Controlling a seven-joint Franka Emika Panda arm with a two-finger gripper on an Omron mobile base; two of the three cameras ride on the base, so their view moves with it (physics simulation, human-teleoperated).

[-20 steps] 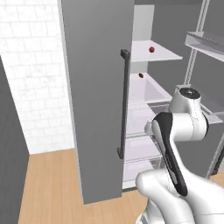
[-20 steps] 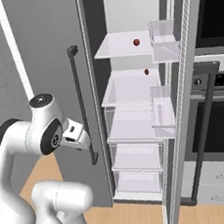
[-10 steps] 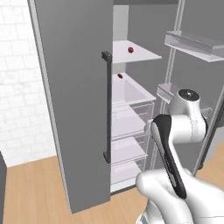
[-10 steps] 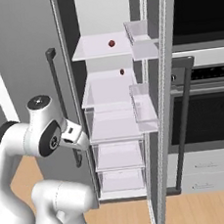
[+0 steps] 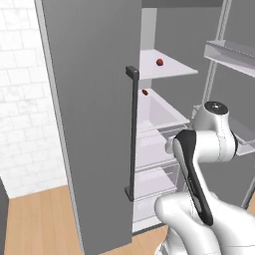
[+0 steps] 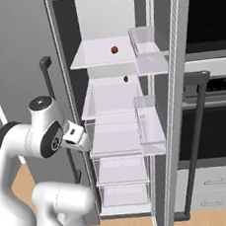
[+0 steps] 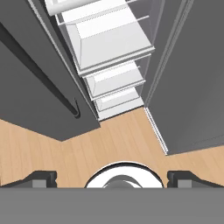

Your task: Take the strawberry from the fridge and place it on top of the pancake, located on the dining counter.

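The tool (image 7: 112, 177) points down at the wood floor (image 7: 109, 144) in front of the fridge (image 5: 94, 124), its 2 dark fingertips (image 7: 37, 178) standing wide apart with nothing between them. So the tool is open and empty, and low compared with the fridge shelves.

Nearest the arm, the left fridge door with its dark bar handle (image 5: 132, 134) is shut, and the right door (image 6: 175, 98) with its clear bins stands open. The reach has to pass between them, so I judge that a wide swing could clip the handle or a door bin.

Deeper inside the fridge, 2 small red things sit on white shelves. The brighter one on the upper shelf (image 6: 106, 58) looks like the strawberry (image 6: 114, 50); the darker lump (image 6: 126, 78) lies 1 shelf below it. Choosing the wrong one is a real risk, since both are tiny. The strawberry is rounded and could roll off the shelf if nudged before the fingertips close.
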